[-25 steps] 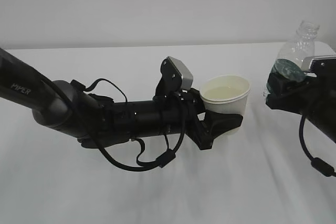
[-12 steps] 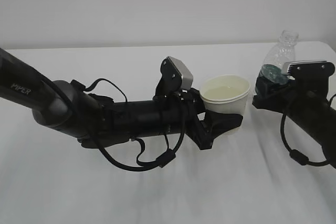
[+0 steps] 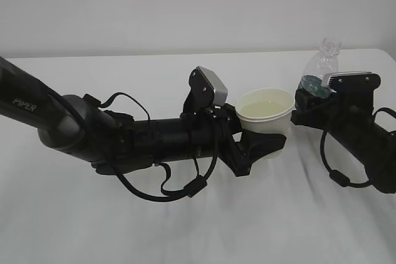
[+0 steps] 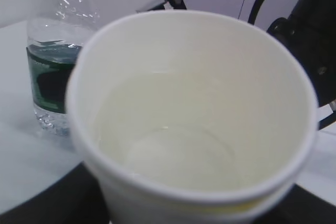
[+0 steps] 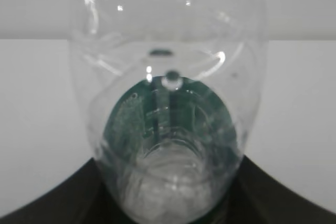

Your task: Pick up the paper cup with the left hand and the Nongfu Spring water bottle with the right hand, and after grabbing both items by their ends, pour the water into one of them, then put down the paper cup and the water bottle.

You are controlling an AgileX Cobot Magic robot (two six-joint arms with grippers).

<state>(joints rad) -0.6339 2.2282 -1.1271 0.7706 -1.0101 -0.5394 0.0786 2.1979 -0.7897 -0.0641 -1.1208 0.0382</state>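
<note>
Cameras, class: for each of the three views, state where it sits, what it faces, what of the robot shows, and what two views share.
Exterior: in front, looking down at a slant; both black arms, the paper cup, the bottle.
Left wrist: behind the cup, looking into it; the other arm shows behind.
Right wrist: low, facing the bottle; dark fingers at its base.
Shared: left wrist and exterior both show cup and bottle.

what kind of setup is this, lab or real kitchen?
Most likely a lab test bench: a bare white table against a plain pale wall, with only the paper cup and the Nongfu Spring water bottle in view, no kitchen fittings.
</note>
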